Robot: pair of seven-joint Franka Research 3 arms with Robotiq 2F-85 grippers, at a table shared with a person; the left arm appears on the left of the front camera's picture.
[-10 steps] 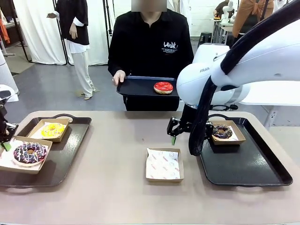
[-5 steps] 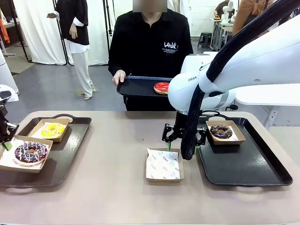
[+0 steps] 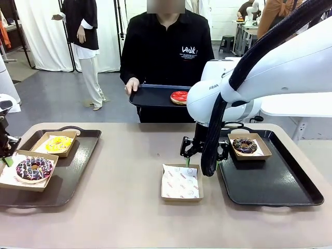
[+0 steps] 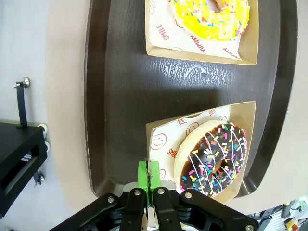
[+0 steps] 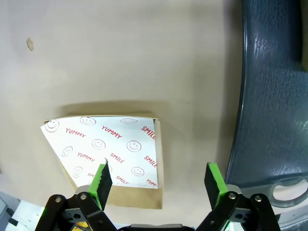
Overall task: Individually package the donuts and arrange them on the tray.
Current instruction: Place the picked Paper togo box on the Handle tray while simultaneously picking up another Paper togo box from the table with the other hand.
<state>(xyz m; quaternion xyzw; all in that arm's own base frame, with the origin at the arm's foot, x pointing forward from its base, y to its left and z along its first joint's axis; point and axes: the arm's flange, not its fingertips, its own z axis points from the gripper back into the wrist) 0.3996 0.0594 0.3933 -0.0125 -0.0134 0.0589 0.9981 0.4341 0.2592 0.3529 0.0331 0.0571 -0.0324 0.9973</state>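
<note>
The yellow donut (image 3: 58, 144) (image 4: 211, 17) and the purple donut with sprinkles (image 3: 33, 168) (image 4: 211, 159) lie in paper-lined boxes on the left tray (image 3: 78, 166). My left gripper (image 3: 6, 153) (image 4: 148, 177) is shut on the left rim of the purple donut's box (image 4: 159, 139). The chocolate donut (image 3: 245, 145) sits boxed on the right tray (image 3: 275, 181). My right gripper (image 3: 202, 154) (image 5: 159, 185) hangs open over the far right edge of an empty lined box (image 3: 180, 182) (image 5: 108, 147). The person holds a small tray (image 3: 150, 96) carrying the red donut (image 3: 179, 96).
The right tray's rim and handle (image 5: 274, 96) lie just beside the empty box. Bare tabletop (image 3: 124, 171) stretches between the two trays. My right arm's thick cable (image 3: 215, 135) hangs down beside the gripper.
My right gripper has come down a little over the empty box's edge, then held still. The left gripper and its box have barely moved.
</note>
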